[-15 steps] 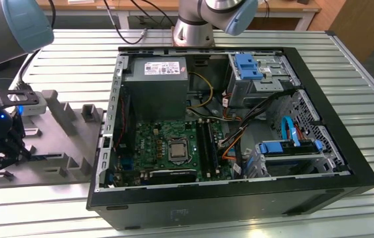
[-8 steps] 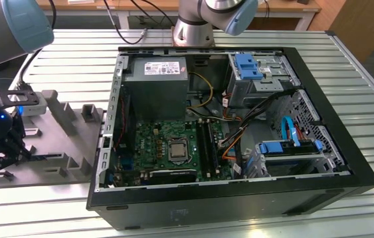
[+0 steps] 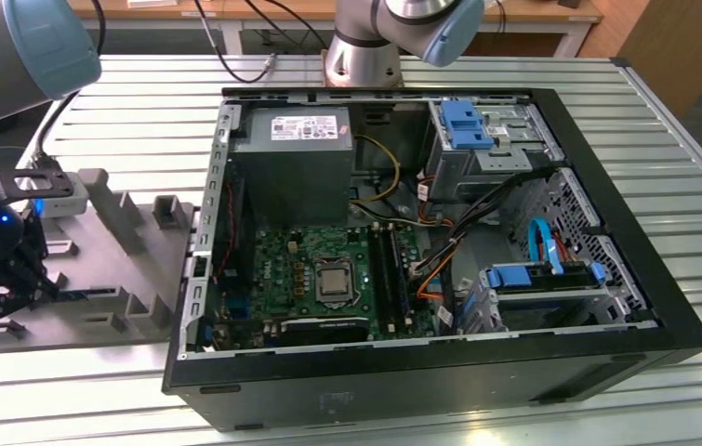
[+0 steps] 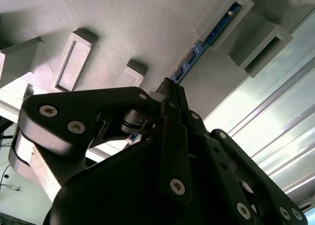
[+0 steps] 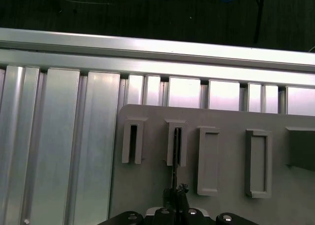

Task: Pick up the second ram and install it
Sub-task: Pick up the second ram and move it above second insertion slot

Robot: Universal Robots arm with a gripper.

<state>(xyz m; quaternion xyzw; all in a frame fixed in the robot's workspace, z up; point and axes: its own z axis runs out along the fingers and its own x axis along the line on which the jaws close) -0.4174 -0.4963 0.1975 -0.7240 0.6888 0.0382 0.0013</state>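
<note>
**One stick, seated in its cradle, jaws on it**

Second ram [image 4: 216,30] stands on edge in the grey fixture [image 4: 123,28]. It runs straight ahead of the jaws into one slotted post. The gripper [image 4: 170,87] is down on its top edge, and the jaws look drawn nearly together, pinching the thin board between the tips. In the first wrist view the stick is a dark line from the slot to the fingertips [image 5: 172,193].

How much of the stick lies behind the jaws is hidden.

Risks as I judge them:
- The hold is narrow. If it is off the stick's middle, the stick may tip and bind in the post.
- A thin edge can slip between the pads.
- The open computer case [image 3: 648,307] lies well off from the jaws, so a loose hold could shift on the way.
</note>
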